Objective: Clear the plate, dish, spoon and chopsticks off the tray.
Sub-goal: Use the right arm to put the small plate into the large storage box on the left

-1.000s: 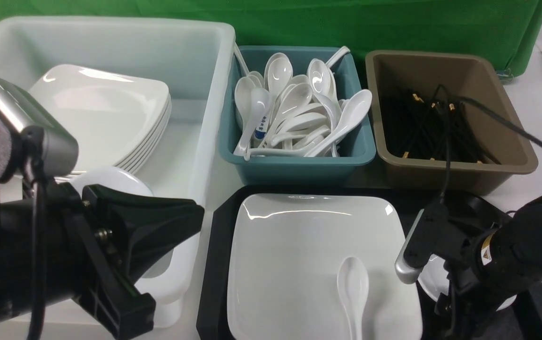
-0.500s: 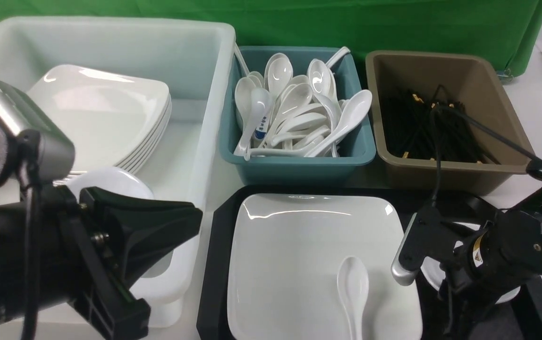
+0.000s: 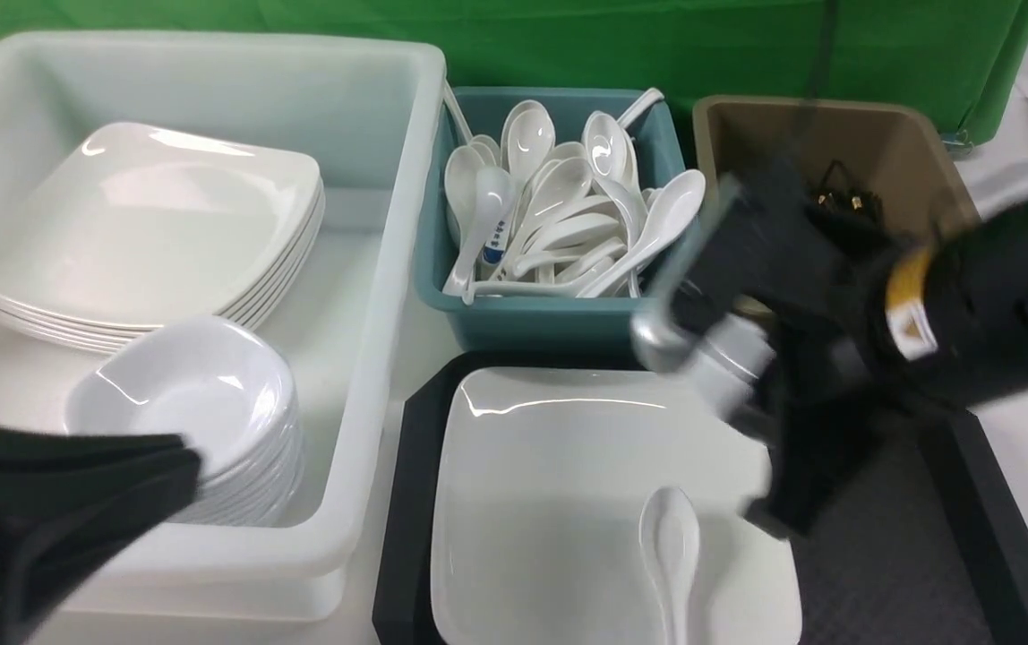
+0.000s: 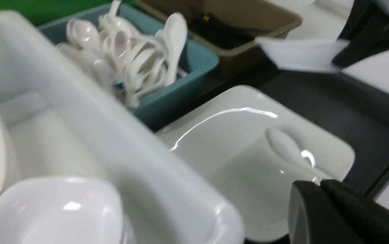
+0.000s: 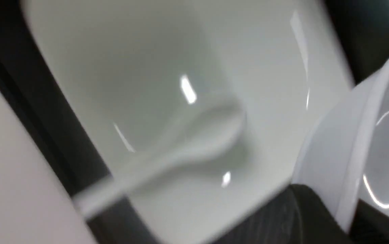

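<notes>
The white plate point(image 3: 568, 484) lies on the black tray point(image 3: 890, 555), and the white spoon point(image 3: 671, 546) rests in the plate's near right part. My right gripper point(image 5: 345, 217) is shut on the rim of the small dish point(image 5: 353, 145). In the left wrist view the dish point(image 4: 299, 54) hangs above the tray, held from its far side. The right arm point(image 3: 926, 331) is blurred over the tray's back right. My left gripper point(image 3: 183, 461) is shut and empty, at the near left. No chopsticks show on the tray.
A white tub point(image 3: 389, 269) on the left holds stacked plates point(image 3: 147, 215) and stacked bowls point(image 3: 201, 403). Behind the tray stand a teal bin point(image 3: 568, 318) full of spoons and a brown bin point(image 3: 836, 116) with black chopsticks. A green cloth hangs at the back.
My right gripper closed on the dish and lifted it off the tray, up and toward the bins. The left arm moved to the near left, uncovering the stacked bowls.
</notes>
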Available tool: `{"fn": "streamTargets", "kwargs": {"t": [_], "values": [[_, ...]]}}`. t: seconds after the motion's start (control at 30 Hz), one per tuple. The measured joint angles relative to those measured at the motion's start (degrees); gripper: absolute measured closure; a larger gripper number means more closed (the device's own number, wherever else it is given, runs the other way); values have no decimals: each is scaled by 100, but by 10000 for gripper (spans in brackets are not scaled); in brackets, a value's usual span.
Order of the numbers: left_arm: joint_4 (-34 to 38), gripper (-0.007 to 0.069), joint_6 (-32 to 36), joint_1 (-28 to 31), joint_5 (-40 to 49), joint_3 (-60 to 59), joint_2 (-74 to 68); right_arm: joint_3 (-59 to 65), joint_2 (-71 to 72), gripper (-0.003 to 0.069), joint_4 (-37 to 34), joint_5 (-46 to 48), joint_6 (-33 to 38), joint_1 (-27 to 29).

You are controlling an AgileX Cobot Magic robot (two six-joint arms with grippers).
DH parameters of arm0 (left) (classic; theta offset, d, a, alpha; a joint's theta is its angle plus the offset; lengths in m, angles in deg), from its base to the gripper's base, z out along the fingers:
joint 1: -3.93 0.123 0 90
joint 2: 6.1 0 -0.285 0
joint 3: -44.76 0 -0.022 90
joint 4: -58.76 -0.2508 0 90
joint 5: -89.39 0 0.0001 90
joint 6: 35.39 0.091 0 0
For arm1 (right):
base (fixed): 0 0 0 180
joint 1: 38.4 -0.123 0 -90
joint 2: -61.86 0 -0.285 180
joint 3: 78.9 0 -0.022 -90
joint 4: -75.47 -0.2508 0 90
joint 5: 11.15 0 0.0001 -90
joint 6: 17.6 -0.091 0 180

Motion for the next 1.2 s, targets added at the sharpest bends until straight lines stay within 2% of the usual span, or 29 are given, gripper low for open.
{"fn": "streamTargets", "kwargs": {"t": [0.03, 0.13, 0.27, 0.4, 0.57, 0.8, 0.93, 0.97, 1.0, 1.03, 1.1, 1.2], "values": [[-505, 607, -443, 0, 368, 110, 125, -424, -218, 599, 0, -136, 209, -329], [-1431, 607, -1180, 0, 1106, 353, 365, -1086, -686, 599, 0, -451, 660, -775], [-2083, 607, -1837, 0, 1905, 610, 787, -2293, -1900, 599, -10, -781, 1500, -1335], [-2181, 607, -1991, 0, 2389, 690, 1241, -3620, -3348, 599, -52, -811, 1891, -1522], [-2162, 607, -2008, 0, 2585, 690, 1465, -4607, -4412, 599, -46, -770, 1928, -1522], [-2121, 607, -2008, 0, 2585, 690, 1479, -4997, -5032, 580, 71, -777, 1939, -1522], [-2098, 607, -1987, 0, 2585, 690, 1479, -4997, -5087, 477, 98, -777, 1945, -1522], [-2029, 607, -1968, 0, 2585, 690, 1479, -4997, -5087, 396, 115, -752, 1945, -1522], [-2010, 607, -1951, 0, 2585, 690, 1479, -4997, -5087, 396, 115, -743, 1945, -1522], [-1919, 607, -1908, 0, 2579, 690, 1479, -5010, -5067, 321, 131, -634, 1945, -1522], [-1748, 607, -1847, 0, 2560, 690, 1479, -5039, -5002, 216, 171, -233, 1945, -1522], [-1567, 607, -1830, 0, 2439, 690, 1441, -5044, -4766, 173, 266, 508, 1750, -1522]]}}
